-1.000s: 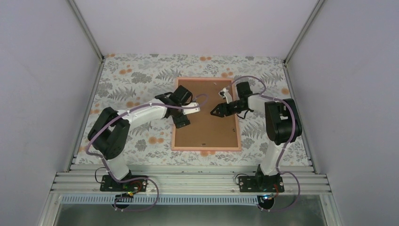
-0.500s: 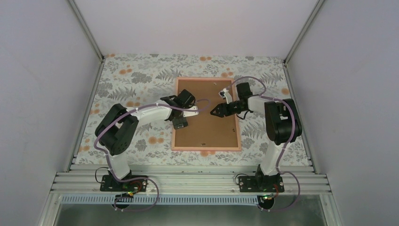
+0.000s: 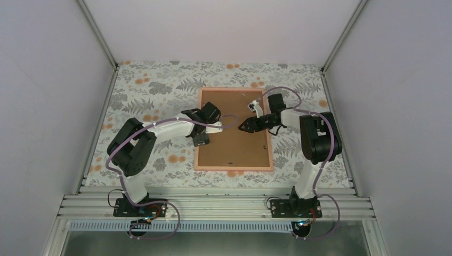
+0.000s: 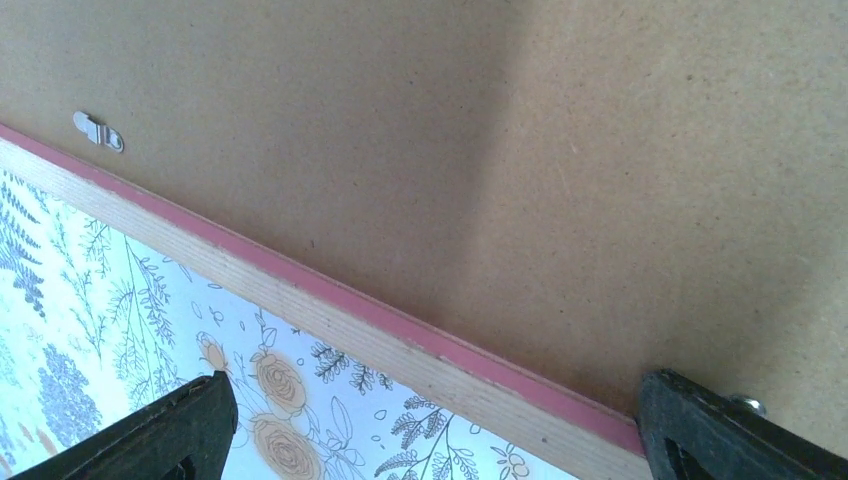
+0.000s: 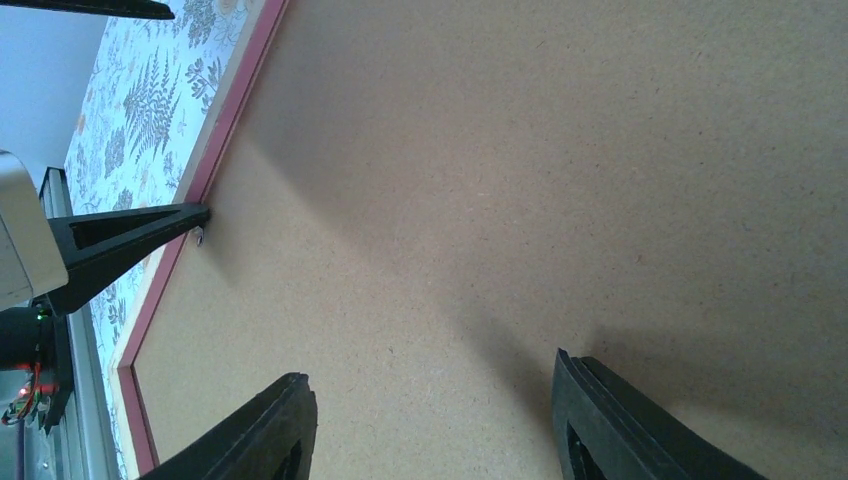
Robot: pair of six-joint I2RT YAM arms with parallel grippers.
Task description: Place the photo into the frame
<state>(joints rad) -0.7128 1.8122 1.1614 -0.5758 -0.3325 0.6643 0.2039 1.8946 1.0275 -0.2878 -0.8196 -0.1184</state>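
Top external view showed the pink frame [image 3: 233, 168] lying flat, back upward, in the middle of the floral worktop [image 3: 154, 85], a little right of centre, its long sides running from near to far. A brown backing board [image 3: 234, 146] filled its opening. The left arm [image 3: 165, 128] reached in from the left, with the left jaws over the frame's left rail about halfway along it. The right arm [image 3: 314, 136] came from the right, and the right jaws sat above the board's far half, tips pointing left toward the other arm. From the left wrist camera the left jaws were spread wide. One finger [image 4: 185, 435] sat over the flowered worktop just outside the rail, and the other finger [image 4: 720, 435] was over the board's edge beside a small metal tab [image 4: 748, 403]. The wooden rail with its pink lip ran between them. A second metal clip [image 4: 98, 131] lay on the board farther along the same rail. From the right wrist camera the right jaws were likewise spread, both fingers [image 5: 255, 430] low over bare board and pinching nothing. Whether either pair touched the surface could not be told. Whether the photo lay under the board could not be told either.
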